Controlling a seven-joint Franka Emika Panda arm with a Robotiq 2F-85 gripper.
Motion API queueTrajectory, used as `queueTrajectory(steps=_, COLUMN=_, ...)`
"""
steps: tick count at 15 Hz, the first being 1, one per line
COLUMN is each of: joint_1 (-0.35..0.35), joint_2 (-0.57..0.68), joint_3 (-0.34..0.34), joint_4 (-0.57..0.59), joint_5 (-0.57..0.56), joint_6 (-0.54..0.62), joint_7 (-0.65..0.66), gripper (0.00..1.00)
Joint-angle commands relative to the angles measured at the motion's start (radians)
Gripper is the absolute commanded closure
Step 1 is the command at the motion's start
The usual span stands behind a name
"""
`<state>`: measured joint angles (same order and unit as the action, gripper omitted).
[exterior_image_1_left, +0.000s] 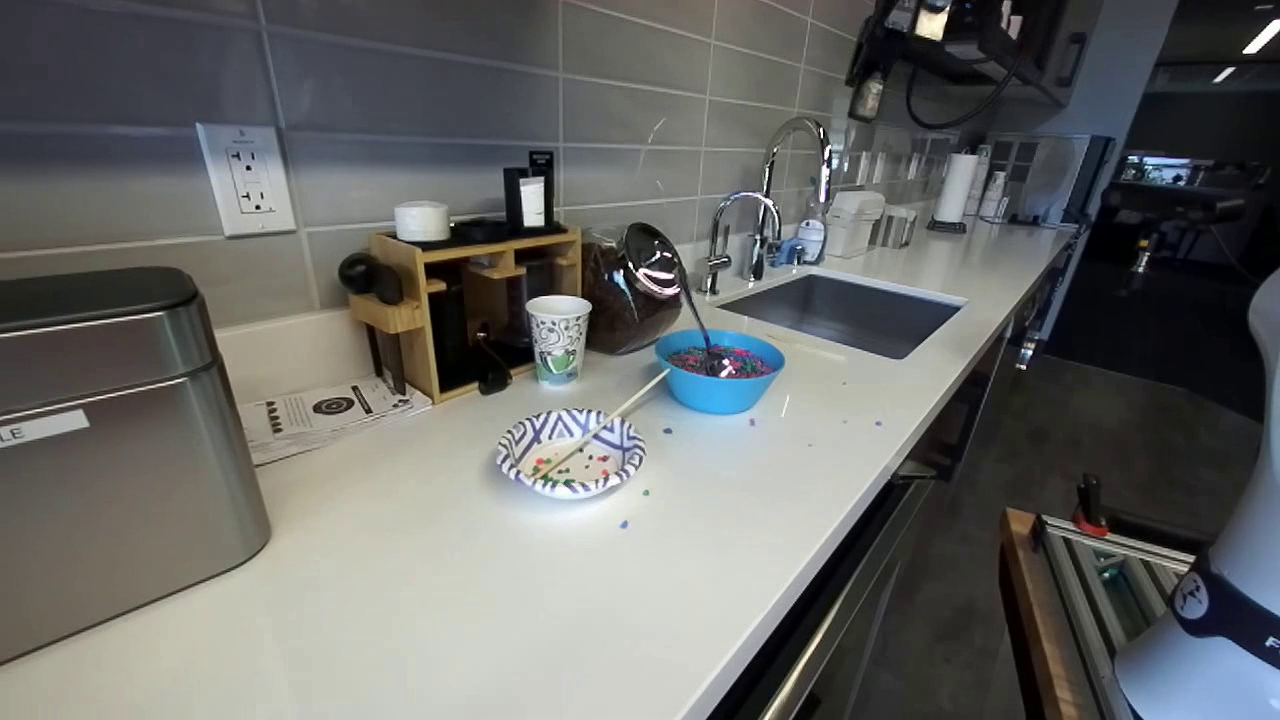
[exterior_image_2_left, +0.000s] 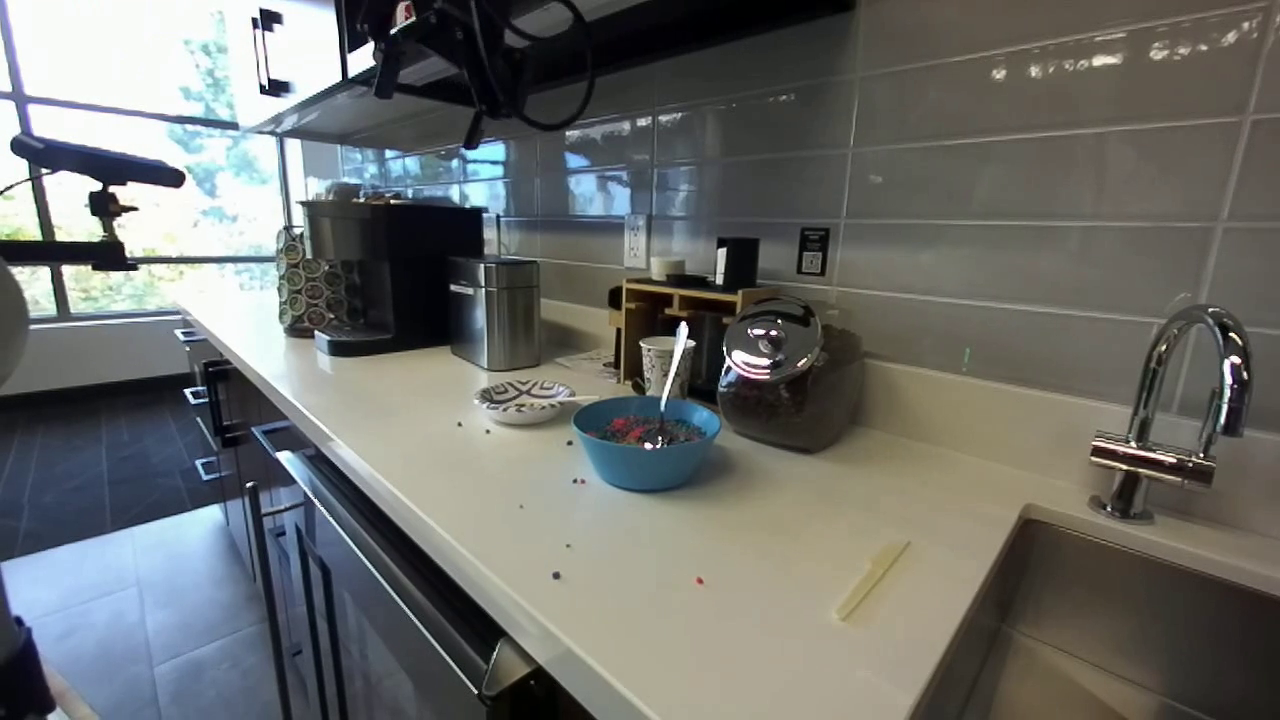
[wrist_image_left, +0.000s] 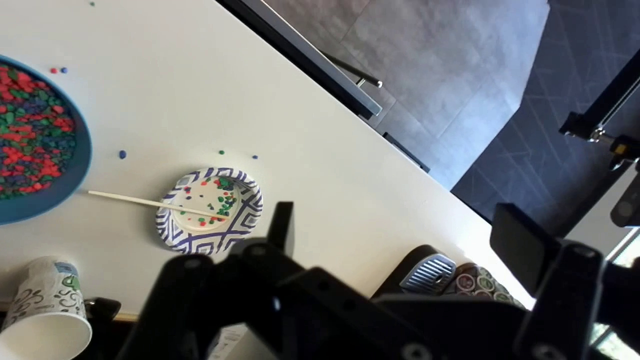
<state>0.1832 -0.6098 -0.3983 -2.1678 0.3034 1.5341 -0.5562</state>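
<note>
White, patterned and apparently of paper, the bowl (wrist_image_left: 245, 214) is seen on the desk (wrist_image_left: 325, 165) at nine o'clock from the tool (wrist_image_left: 397, 232) in the wrist view. The tool is spread wide, nothing held. Light, easily crushed handling is expected; the rim is best pinched, clear of the stick (wrist_image_left: 135, 200).

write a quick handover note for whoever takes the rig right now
The tool is open and empty, above the counter.
The blue bowl has a spoon leaning in it.
The paper bowl has a stick over its rim, one end inside.
Done: some colored bits are in the paper bowl.
Left: most are in the blue bowl; a few lie loose on the counter.
</note>
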Motion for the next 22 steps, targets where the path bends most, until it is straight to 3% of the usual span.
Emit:
queueTrajectory(steps=1, joint_1=-0.068, joint_2=0.041, joint_3=0.033, joint_4=0.024, joint_5=0.028, joint_6=-0.026, joint_7=-0.055, gripper=0.0)
queueTrajectory(steps=7, joint_1=-0.07, joint_2=0.07, joint_3=0.038, joint_4=0.05, joint_5=0.028, joint_6=-0.038, joint_7=-0.072, gripper=0.0)
queueTrajectory(steps=9, joint_1=-0.061, joint_2=0.086, joint_3=-0.006, joint_4=0.057, joint_5=0.073, joint_6=-0.035, joint_7=-0.156, gripper=0.0)
queueTrajectory(steps=13, joint_1=-0.127, joint_2=0.126, joint_3=-0.089, joint_4=0.071, joint_5=0.157, joint_6=-0.105, joint_7=-0.306, gripper=0.0)
queueTrajectory(steps=19, joint_1=-0.215, joint_2=0.261, joint_3=-0.221, joint_4=0.113, joint_5=0.212, joint_6=-0.27, joint_7=-0.646, gripper=0.0)
queueTrajectory(steps=22, joint_1=-0.256, joint_2=0.354, joint_3=-0.269, joint_4=0.133, joint_5=0.292, joint_6=-0.23, joint_7=-0.806, gripper=0.0)
